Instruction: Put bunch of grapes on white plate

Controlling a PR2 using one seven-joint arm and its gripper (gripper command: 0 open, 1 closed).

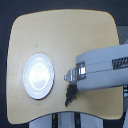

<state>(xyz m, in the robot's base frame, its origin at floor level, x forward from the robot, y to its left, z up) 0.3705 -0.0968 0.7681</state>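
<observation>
The white plate (39, 75) lies on the wooden table toward the exterior view's left, round and glossy, with nothing on it. The bunch of grapes (70, 94) is a small dark cluster to the right of the plate, near the table's front edge. My gripper (68, 77) reaches in from the exterior view's right on a white and grey arm, its tip just above the top end of the bunch. At this size I cannot make out whether the fingers are open or closed on the grapes.
The light wooden table (60, 35) has rounded corners and dark floor around it. My arm (107, 67) covers the table's right side. A white table leg or stand (62, 120) shows below the front edge.
</observation>
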